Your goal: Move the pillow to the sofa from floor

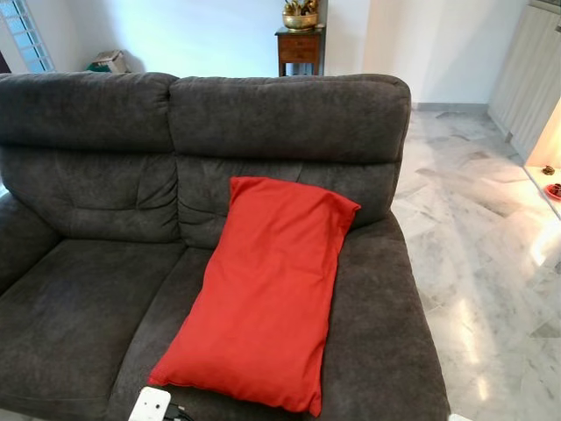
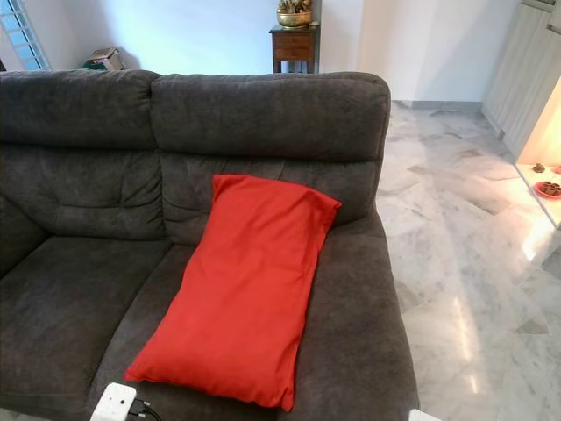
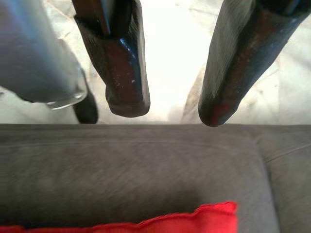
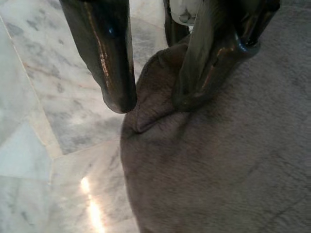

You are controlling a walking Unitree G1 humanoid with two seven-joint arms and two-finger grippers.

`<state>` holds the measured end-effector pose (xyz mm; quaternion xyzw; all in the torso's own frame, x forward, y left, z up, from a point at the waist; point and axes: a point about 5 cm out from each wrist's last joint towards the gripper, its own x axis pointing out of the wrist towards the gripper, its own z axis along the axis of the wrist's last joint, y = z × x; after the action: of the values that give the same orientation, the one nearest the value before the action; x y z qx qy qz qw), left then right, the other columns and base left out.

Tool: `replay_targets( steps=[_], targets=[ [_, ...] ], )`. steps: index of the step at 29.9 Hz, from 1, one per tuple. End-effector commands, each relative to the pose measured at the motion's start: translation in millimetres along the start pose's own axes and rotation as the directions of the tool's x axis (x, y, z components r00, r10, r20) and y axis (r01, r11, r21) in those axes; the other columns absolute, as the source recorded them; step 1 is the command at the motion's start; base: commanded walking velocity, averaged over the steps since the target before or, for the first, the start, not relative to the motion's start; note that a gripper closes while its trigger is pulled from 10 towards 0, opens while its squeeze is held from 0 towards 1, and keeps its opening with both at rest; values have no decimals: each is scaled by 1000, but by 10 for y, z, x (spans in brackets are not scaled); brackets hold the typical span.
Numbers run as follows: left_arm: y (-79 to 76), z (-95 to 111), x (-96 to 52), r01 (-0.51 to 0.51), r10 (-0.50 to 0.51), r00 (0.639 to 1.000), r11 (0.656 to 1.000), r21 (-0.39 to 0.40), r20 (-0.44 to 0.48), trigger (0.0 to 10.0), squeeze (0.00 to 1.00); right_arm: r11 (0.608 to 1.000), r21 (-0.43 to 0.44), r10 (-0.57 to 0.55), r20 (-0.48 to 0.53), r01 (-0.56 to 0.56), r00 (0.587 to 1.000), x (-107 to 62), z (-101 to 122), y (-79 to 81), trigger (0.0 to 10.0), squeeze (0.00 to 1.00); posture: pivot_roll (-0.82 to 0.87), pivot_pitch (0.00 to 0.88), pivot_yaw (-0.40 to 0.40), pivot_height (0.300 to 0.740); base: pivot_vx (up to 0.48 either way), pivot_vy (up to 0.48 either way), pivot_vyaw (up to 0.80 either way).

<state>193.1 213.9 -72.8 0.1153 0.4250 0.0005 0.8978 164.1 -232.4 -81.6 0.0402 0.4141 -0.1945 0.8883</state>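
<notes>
A red pillow (image 1: pixel 263 294) lies on the right seat of the dark grey sofa (image 1: pixel 79 316), its top end leaning against the backrest. Its red edge (image 3: pixel 194 218) shows in the left wrist view. My left gripper (image 3: pixel 167 109) hangs open above the sofa's front edge, nothing between its fingers. My right gripper (image 4: pixel 153 104) is open over the sofa's front corner (image 4: pixel 204 165), beside the marble floor, and holds nothing.
A white part of my body (image 1: pixel 150 405) shows at the bottom edge by the pillow's lower corner. Marble floor (image 1: pixel 473 228) stretches to the right of the sofa. A wooden side table (image 1: pixel 300 48) with a brass pot stands behind it. White cabinets (image 1: pixel 530 70) line the far right.
</notes>
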Motion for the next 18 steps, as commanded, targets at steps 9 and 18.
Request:
replay_targets(
  steps=[9, 18],
  targets=[
    [16, 17, 11, 5, -5, 1000, 1000, 3, -15, 10000, 0, 996, 21, 87, -54, -86, 995, -44, -141, 221, 10000, 0, -55, 0, 104, 740, 0, 0, 0],
    [-137, -87, -13, 52, -50, 998, 998, 36, -35, 10000, 0, 995, 39, 93, -53, -91, 994, -42, -150, 146, 10000, 0, -46, 0, 100, 740, 0, 0, 0]
  ],
)
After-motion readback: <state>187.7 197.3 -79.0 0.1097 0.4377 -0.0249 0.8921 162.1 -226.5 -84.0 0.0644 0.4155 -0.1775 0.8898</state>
